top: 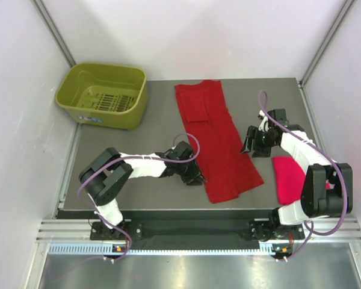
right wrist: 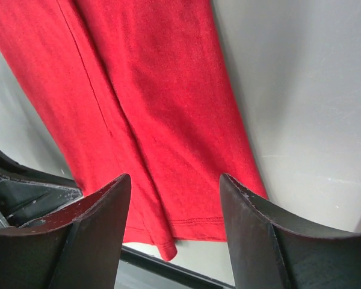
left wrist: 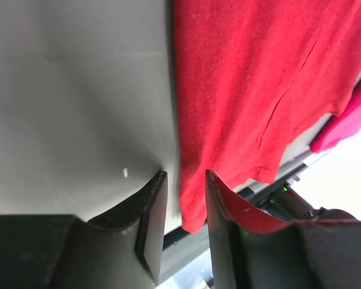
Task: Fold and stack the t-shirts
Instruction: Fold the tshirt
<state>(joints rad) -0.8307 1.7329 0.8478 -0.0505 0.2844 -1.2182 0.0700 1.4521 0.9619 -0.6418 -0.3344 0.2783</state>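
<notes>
The deep red t-shirt (top: pixel 213 138) lies on the mat as a long strip folded lengthwise, running from the far middle to the near edge. The brighter pinkish red t-shirt (top: pixel 287 178) lies folded at the near right. My left gripper (top: pixel 195 176) is low at the strip's left edge near the hem. In the left wrist view it (left wrist: pixel 183 180) is open by a narrow gap, with the shirt's edge (left wrist: pixel 192 205) between the jaws. My right gripper (top: pixel 248 147) is just right of the strip. In the right wrist view it (right wrist: pixel 174 177) is wide open and empty over the cloth (right wrist: pixel 162 120).
An olive-green plastic basket (top: pixel 102 93) stands at the far left corner of the grey mat (top: pixel 132 144). White walls close in both sides. The pinkish shirt also shows in the left wrist view (left wrist: pixel 349 120). The near table rail (top: pixel 192 229) runs along the front.
</notes>
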